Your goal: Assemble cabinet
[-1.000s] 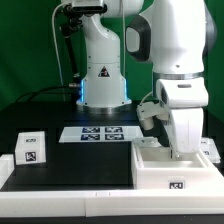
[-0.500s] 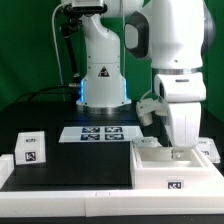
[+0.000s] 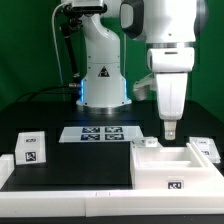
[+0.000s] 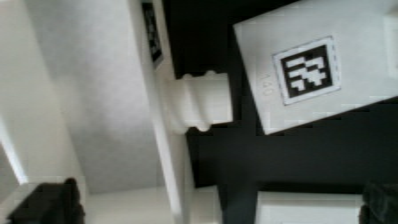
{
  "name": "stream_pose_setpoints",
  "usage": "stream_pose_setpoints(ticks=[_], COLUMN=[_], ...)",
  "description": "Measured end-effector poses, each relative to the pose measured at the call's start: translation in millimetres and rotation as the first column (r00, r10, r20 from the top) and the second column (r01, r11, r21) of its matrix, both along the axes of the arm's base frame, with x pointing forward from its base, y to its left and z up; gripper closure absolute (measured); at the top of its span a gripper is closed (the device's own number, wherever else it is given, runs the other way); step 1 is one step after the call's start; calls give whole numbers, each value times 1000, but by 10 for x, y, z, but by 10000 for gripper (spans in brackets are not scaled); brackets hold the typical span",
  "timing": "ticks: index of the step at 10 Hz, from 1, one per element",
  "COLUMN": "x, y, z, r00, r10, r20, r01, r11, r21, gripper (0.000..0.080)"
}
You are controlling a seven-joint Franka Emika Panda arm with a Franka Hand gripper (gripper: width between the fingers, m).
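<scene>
Gripper (image 3: 171, 130) points straight down, hanging above the cabinet box (image 3: 160, 178) at the exterior view's right, apart from it; the fingers are spread. Only the wrist view shows a round stub (image 4: 199, 98) on the box wall, just beside a tagged white block (image 4: 311, 70). Only the exterior view shows the drawer block (image 3: 32, 150) at its far left and the marker board (image 3: 97, 133).

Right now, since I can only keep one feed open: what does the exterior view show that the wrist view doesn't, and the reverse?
Exterior only: the arm, its pincer hanging above the cabinet, the marker board, and a tagged drawer block at the exterior view's left. Wrist only: close up, a rounded white peg jutting from a white wall, beside a tagged white panel. Both: white tagged parts on the black table.
</scene>
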State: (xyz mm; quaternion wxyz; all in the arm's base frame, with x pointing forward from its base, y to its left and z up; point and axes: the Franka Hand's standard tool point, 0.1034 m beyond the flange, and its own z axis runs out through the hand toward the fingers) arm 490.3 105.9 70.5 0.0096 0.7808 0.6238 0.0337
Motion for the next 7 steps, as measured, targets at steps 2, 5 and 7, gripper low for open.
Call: stream_pose_setpoints(ticks=[2,5,7], x=[-213,-392,-395], y=[244,625,667], z=[18,-86,-134], r00=[996,999,999], r10=[-88,-49,-43], r20=[14,0,-7], r01=[87,49,43], r11=[996,998,998], r21=[25,41,43], gripper=[1,2,2])
